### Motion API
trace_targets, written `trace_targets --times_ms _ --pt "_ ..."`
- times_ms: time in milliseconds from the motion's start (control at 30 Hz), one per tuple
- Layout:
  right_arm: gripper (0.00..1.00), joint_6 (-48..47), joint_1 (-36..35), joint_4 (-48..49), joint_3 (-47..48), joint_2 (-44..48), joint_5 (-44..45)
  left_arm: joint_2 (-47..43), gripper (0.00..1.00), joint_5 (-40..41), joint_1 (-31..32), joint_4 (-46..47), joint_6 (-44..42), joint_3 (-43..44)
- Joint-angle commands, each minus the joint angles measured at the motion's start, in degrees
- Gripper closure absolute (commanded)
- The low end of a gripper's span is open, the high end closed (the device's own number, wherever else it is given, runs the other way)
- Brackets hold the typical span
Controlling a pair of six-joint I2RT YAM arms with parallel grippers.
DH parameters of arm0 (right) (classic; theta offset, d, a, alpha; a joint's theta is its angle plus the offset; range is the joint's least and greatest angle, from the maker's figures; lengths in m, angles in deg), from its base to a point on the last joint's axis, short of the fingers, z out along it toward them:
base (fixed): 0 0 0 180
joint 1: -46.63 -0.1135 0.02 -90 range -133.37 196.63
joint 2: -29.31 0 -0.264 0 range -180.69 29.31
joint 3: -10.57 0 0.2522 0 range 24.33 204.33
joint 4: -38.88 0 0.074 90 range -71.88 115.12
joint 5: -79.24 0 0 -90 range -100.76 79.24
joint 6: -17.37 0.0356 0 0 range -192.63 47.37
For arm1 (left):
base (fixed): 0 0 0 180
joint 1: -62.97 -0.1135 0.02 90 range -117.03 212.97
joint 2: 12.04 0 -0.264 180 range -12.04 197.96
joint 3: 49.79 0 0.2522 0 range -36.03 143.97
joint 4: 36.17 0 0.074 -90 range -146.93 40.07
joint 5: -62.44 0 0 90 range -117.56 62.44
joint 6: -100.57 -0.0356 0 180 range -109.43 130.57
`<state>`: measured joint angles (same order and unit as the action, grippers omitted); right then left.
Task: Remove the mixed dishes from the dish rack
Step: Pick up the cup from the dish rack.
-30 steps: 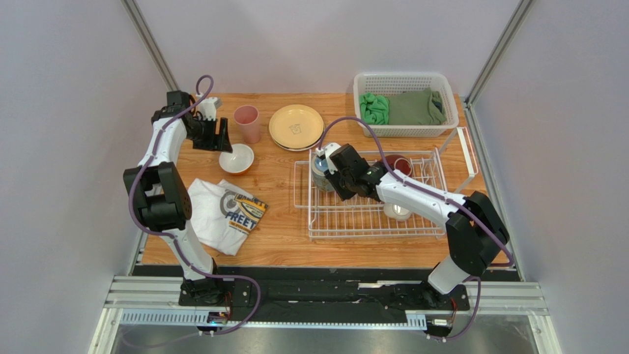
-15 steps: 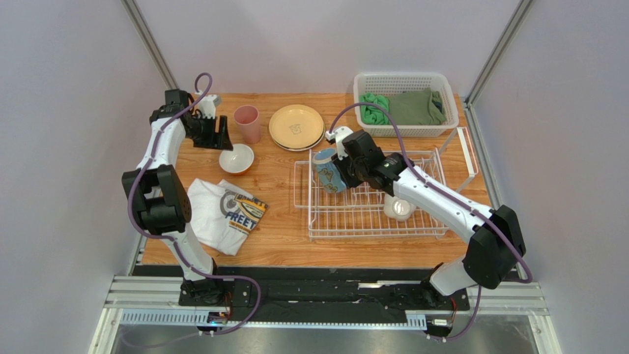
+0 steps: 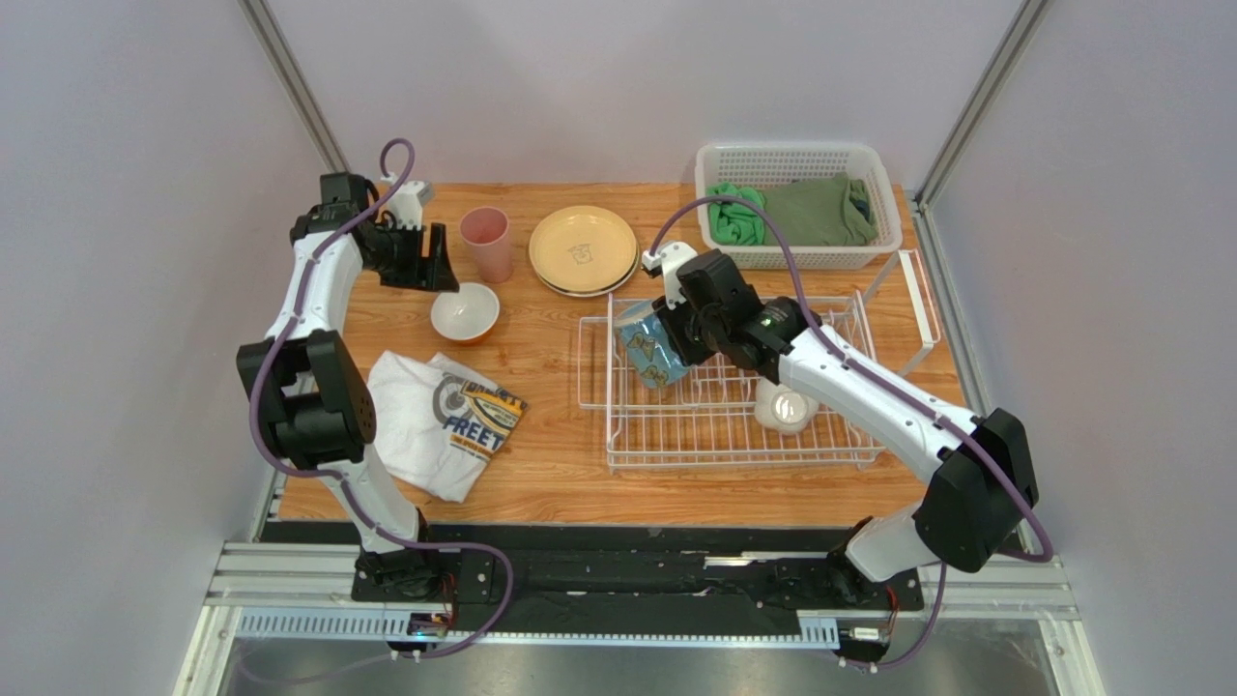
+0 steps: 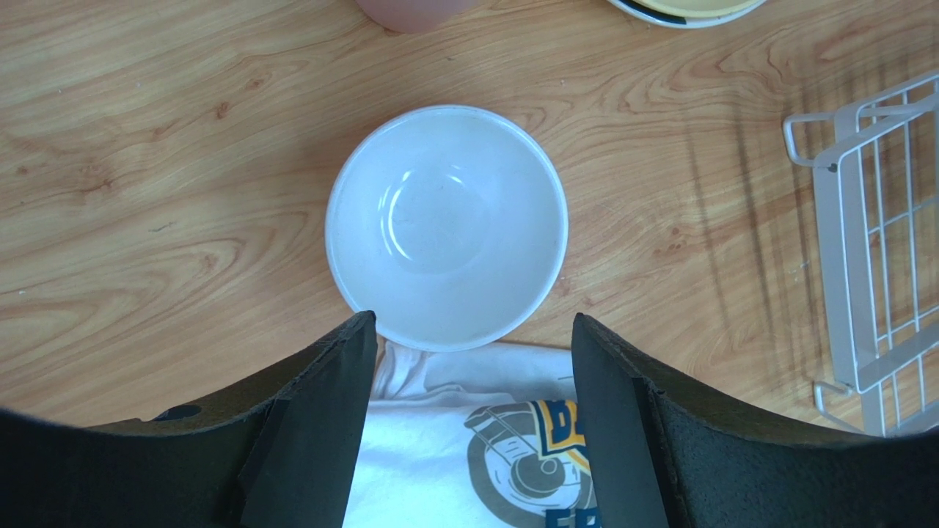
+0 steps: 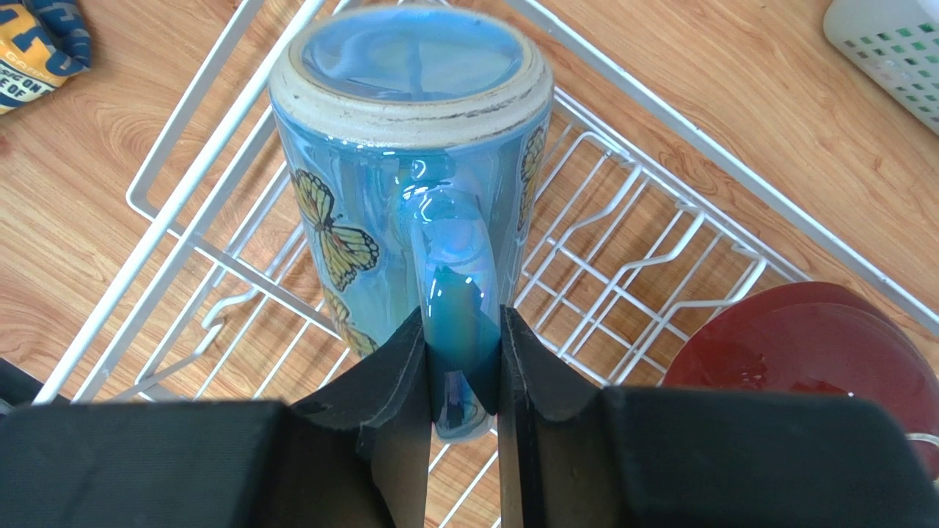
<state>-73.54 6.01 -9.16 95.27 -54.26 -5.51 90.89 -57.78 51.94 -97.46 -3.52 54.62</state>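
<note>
My right gripper point(image 3: 671, 331) is shut on the handle of the light-blue butterfly mug point(image 5: 408, 143), which hangs tilted over the left end of the white wire dish rack point(image 3: 726, 435); its fingertips point(image 5: 397, 352) pinch the handle from both sides. A dark red bowl point(image 5: 816, 352) sits in the rack beside it. A small white dish point(image 3: 784, 409) also lies in the rack. My left gripper point(image 4: 472, 330) is open above the table, just past the white bowl point(image 4: 446, 226). A pink cup point(image 3: 484, 242) and tan plates point(image 3: 582, 250) stand on the table behind.
A printed white T-shirt point(image 3: 443, 413) lies at the table's left front, right next to the white bowl. A white perforated basket point(image 3: 857, 160) with green cloths point(image 3: 796, 210) stands at the back right. The rack's side panel point(image 3: 918, 312) is folded outward on the right.
My right gripper has lifted the mug off the rack's left corner and carried it slightly back. The left arm has barely moved.
</note>
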Motion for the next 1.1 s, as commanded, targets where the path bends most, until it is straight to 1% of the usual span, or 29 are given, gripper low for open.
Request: trace_targets --times_ms 0,267,300,400,533,567,633,667,733,767,933,967,1033,1067 --pt "1.00 -0.2 0.3 4.0 6.7 2.8 0.6 -3.8 0.27 -3.4 -0.4 0.1 -0.8 0.8" --pt "1.00 0.5 2.2 2.2 11.4 2.7 1.0 -6.5 0.28 -6.1 -0.5 0.8 -1.3 -0.1" --pt "1.00 2.1 2.6 2.0 11.9 2.7 1.0 -6.9 0.28 -6.9 -0.4 0.9 -1.3 -0.2" --pt "1.00 2.9 2.8 0.7 14.5 2.2 1.7 -8.7 0.29 -8.9 -0.3 1.7 -1.1 -1.3" --pt "1.00 4.9 4.1 -2.5 20.0 -0.4 2.4 -13.7 0.30 -9.3 1.3 6.6 -1.2 -4.6" --pt "1.00 5.4 4.6 -4.4 21.5 -1.3 2.3 -16.7 0.30 -8.7 2.9 7.7 -1.5 -6.6" --pt "1.00 7.1 5.9 -6.4 26.4 -2.8 1.7 -19.9 0.30 -5.2 5.1 11.6 -1.7 -8.8" --pt "1.00 7.6 6.4 -8.2 27.9 -4.5 1.1 -21.5 0.30 -4.1 7.8 12.6 -1.8 -10.8" --pt "1.00 9.5 7.8 -9.8 32.5 -6.1 0.4 -25.8 0.30 -1.2 10.5 15.2 -1.9 -12.4" --pt "1.00 10.0 8.3 -11.4 34.1 -7.4 -0.5 -28.2 0.30 0.0 13.3 16.1 -1.5 -13.4" --pt "1.00 13.3 10.6 -15.9 42.9 -11.5 -3.4 -33.8 0.30 6.7 20.1 21.8 -0.2 -14.9" --pt "1.00 13.6 10.7 -16.5 43.6 -12.0 -3.8 -35.1 0.30 7.8 22.5 22.7 -0.2 -15.4" --pt "1.00 13.9 11.2 -16.6 45.1 -12.8 -4.4 -36.0 0.30 11.3 25.1 25.5 -0.6 -16.0" --pt "1.00 14.3 11.4 -16.7 45.5 -13.1 -6.6 -36.7 0.30 14.4 28.0 26.7 -1.5 -16.3"
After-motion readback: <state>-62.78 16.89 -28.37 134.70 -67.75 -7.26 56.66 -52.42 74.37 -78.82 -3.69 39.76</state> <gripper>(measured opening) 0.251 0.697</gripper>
